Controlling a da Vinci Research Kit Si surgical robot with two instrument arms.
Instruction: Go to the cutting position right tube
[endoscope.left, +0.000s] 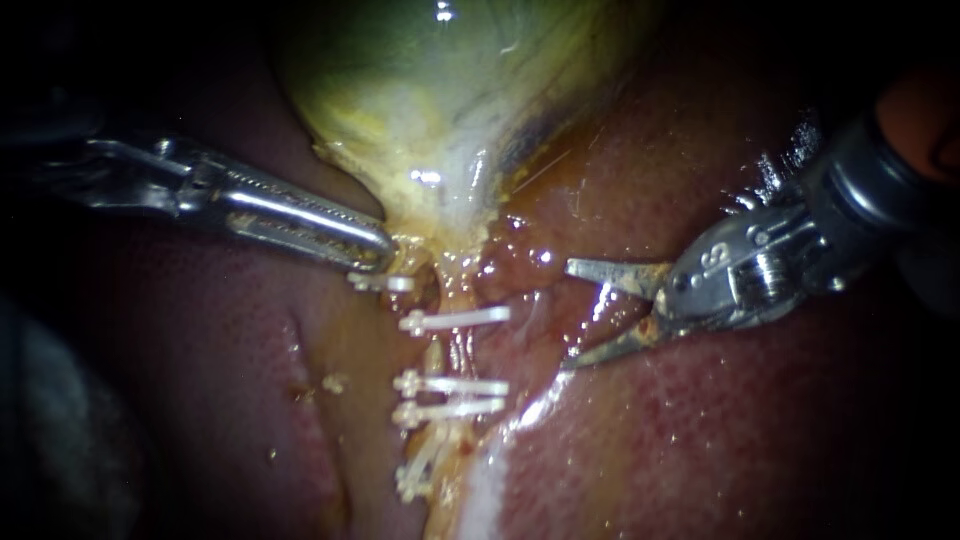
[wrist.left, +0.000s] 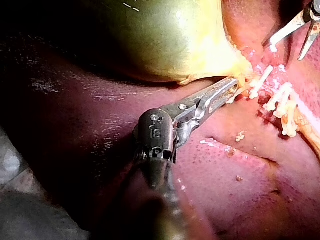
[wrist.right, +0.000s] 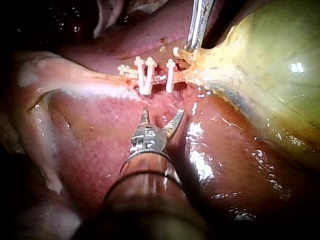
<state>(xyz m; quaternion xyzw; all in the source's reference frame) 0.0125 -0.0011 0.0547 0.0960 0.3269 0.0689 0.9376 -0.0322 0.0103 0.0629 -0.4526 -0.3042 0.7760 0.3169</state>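
The yellow-green gallbladder (endoscope.left: 440, 90) narrows down to a pale neck. My left instrument (endoscope.left: 375, 250) comes in from the left, its jaws shut on that neck. Below it a tube (endoscope.left: 445, 355) runs down, crossed by several white clips (endoscope.left: 455, 320). My right instrument (endoscope.left: 570, 316) has two thin blades standing open, their tips a short way to the right of the clipped tube and apart from it. In the right wrist view the open blades (wrist.right: 161, 117) stop just short of the clips (wrist.right: 145, 75). I cannot tell which tube is the right one.
Red liver (endoscope.left: 720, 430) lies around and under the tube on both sides. A pale band of tissue (endoscope.left: 490, 480) runs down beside the lowest clip. In the left wrist view, my left instrument (wrist.left: 232, 85) lies over the liver (wrist.left: 240, 190), with the right instrument's blades (wrist.left: 287, 51) beyond the clips.
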